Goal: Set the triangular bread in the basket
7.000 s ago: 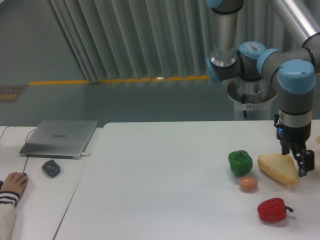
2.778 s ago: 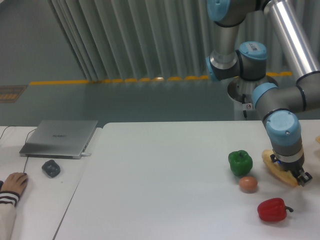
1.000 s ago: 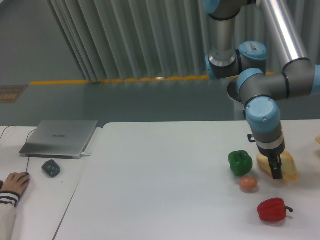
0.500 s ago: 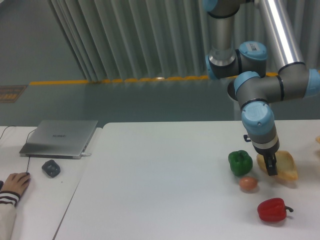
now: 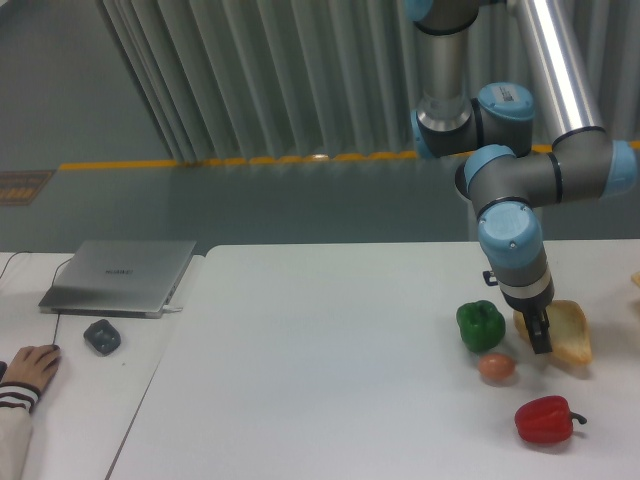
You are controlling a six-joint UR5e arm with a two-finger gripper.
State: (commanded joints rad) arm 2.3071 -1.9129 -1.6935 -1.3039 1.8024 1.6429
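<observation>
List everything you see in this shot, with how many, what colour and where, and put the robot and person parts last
triangular bread: 1, golden-tan, right table edge, at the gripper
green pepper: 1, green, left of the bread
egg: 1, brownish, in front of the green pepper
red pepper: 1, red, front right of the table
laptop: 1, silver, closed, left table
mouse: 1, dark grey, in front of the laptop
gripper: 1, black, on the bread's left edge
person's hand: 1, far left edge

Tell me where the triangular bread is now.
The triangular bread is at the table's far right, at the gripper, just right of the green pepper and egg, above the red pepper.
</observation>
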